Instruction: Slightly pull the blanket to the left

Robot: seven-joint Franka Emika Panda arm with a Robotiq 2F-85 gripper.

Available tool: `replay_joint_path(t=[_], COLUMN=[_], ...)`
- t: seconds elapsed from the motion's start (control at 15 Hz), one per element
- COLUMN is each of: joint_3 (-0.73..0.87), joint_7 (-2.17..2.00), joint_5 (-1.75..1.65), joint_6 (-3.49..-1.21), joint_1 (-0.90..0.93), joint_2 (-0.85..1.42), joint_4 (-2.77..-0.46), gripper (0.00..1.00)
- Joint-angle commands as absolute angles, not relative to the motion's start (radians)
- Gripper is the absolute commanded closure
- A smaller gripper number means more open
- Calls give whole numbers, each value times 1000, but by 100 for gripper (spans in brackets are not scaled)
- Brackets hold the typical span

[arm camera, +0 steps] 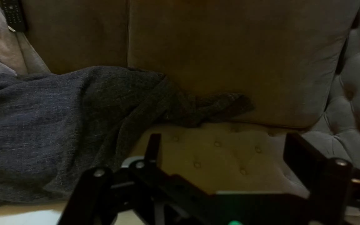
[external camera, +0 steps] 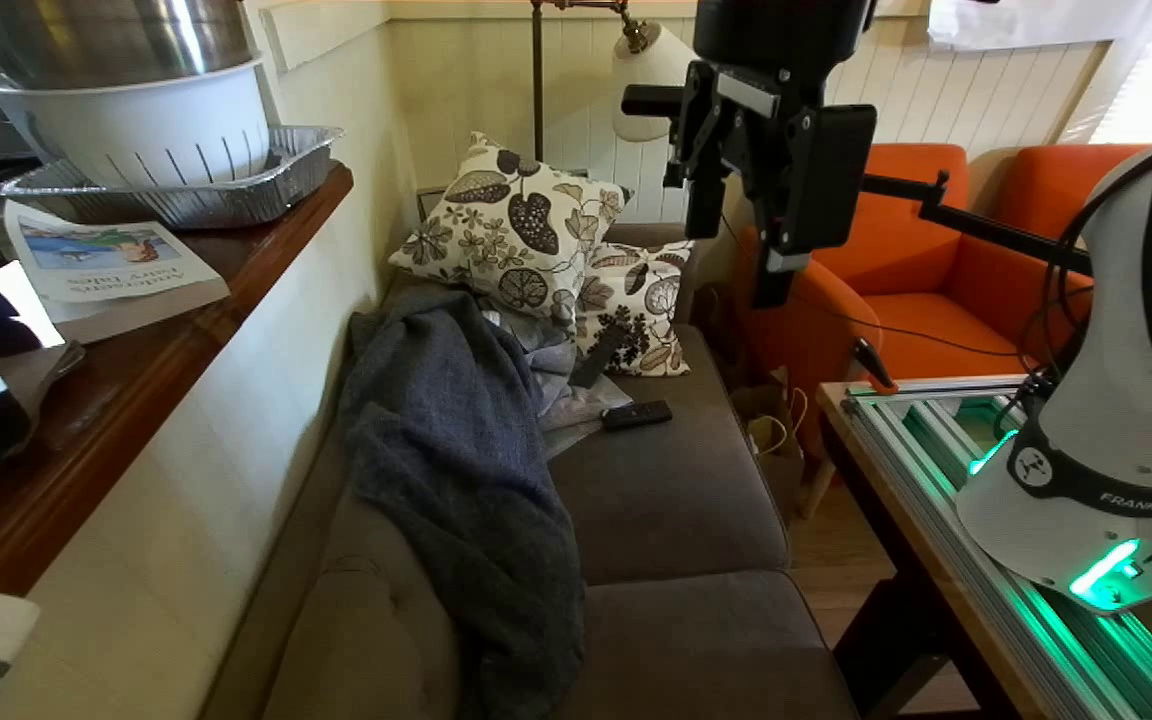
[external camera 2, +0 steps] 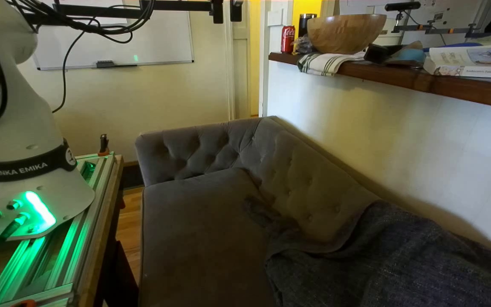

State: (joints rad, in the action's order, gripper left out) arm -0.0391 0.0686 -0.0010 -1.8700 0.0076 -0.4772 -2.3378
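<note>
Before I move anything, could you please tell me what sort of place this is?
Most likely a living room, perhaps in a home: there is a tufted sofa, a rumpled dark blanket lying over it, and orange armchairs by the panelled wall.

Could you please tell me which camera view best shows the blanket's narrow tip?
The wrist view: it shows the blanket's narrow tip whole, unobstructed, from above. An exterior view also shows the tip, smaller and dim; no further view includes it.
</note>
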Motion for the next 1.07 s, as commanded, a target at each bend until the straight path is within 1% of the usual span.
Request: replay_joint_path(t=[0.0, 0.13, 0.2, 0.27, 0.6, 1.0], joint_3=[-30, -30, -46, -55, -55, -17], joint_7=[64, 64, -7, -65, -286, -298], joint_5=[-6, -6, -8, 5, 90, 171], joint_6=[-1867, -1867, -1981, -2014, -2447, -2928], joint_1=[19, 19, 5, -2, -2, 3], joint_2=[-476, -476, -434, -379, -139, 281], joint_4=[-2335, -2335, -2360, -2358, -2456, -2419], gripper=[0, 0, 0, 0, 0, 0])
